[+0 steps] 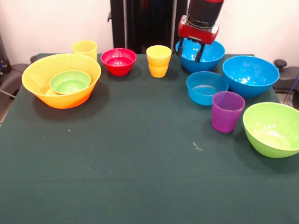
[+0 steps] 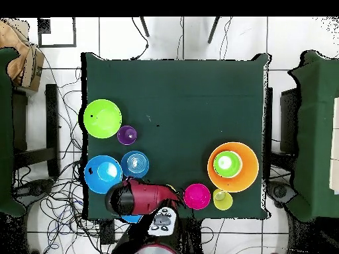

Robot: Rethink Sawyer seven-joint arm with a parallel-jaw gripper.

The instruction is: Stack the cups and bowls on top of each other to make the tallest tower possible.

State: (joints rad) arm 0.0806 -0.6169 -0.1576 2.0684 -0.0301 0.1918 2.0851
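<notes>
Red-and-black gripper (image 1: 193,50) fingers apart, hanging over glossy round blue plastic bowl (image 1: 208,57) at table's far edge, small green bowl (image 1: 70,82) nested in wide orange-yellow bowl (image 1: 42,70), well apart.

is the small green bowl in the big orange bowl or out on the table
In. The small green bowl sits upright inside the orange bowl, off-centre in the front view.

orange-yellow bowl (image 1: 61,80) | small green bowl (image 1: 70,82) | red bowl (image 1: 118,61) | purple cup (image 1: 227,111) | dark green table (image 1: 140,177)
</notes>
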